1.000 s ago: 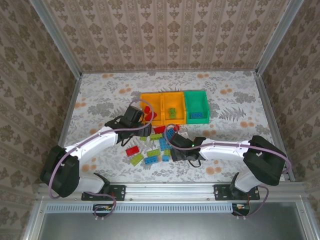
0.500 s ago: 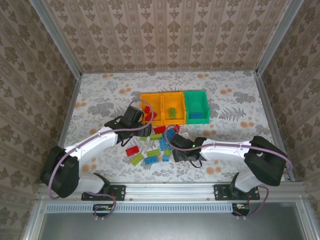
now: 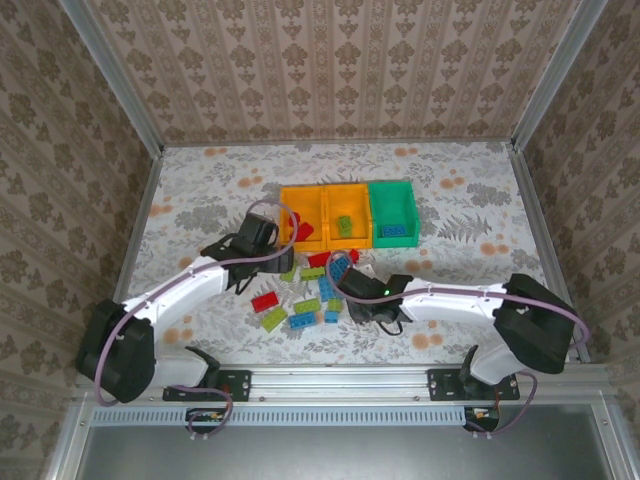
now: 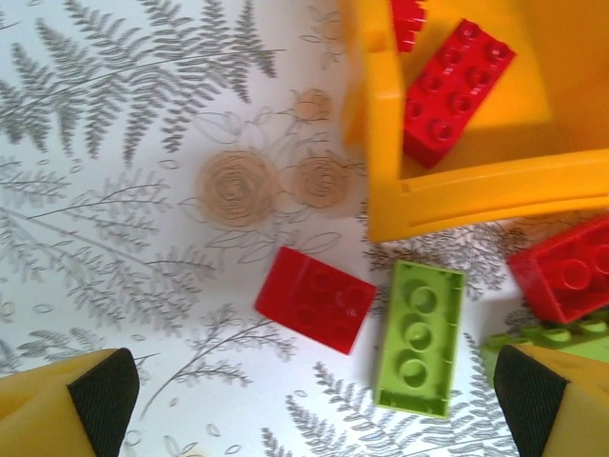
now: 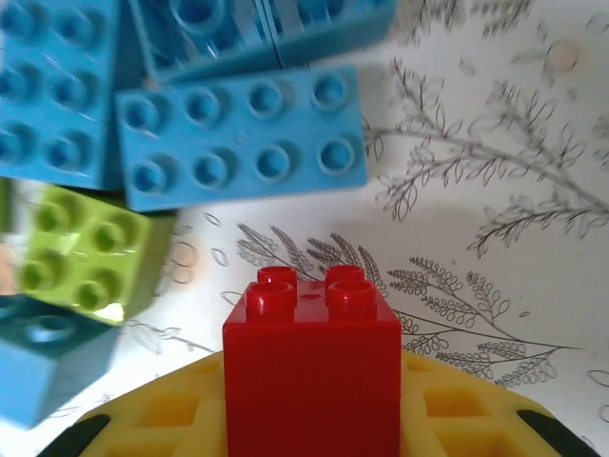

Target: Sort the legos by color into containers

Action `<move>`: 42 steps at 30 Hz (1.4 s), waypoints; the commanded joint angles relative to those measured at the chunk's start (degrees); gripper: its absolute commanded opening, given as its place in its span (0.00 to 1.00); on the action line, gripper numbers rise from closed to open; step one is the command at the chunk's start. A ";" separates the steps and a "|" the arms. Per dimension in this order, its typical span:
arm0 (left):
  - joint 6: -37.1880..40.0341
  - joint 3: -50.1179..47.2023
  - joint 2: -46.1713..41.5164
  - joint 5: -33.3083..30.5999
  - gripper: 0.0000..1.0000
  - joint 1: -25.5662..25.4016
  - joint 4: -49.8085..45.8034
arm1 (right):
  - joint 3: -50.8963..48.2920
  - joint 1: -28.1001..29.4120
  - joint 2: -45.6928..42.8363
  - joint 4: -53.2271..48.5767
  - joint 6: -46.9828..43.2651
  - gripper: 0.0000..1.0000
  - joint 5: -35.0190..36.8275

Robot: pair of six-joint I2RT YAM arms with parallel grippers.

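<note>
Robot test cell, lab-type rig, not a home. Boxed-in worktop with fern-print cover, damask wallpaper panels on three sides, aluminium frame rails along bottom of frame, robot arms bolted there.

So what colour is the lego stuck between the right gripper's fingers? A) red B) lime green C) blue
A: in the right wrist view a red lego sits squarely between the yellow fingers of the right gripper, while a blue lego and a lime green lego lie on the table beyond it.
</note>
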 commanded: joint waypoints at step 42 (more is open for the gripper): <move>-11.58 -0.34 8.42 12.18 0.96 6.34 0.40 | 48.75 -14.54 29.03 -0.69 -7.44 0.76 -6.38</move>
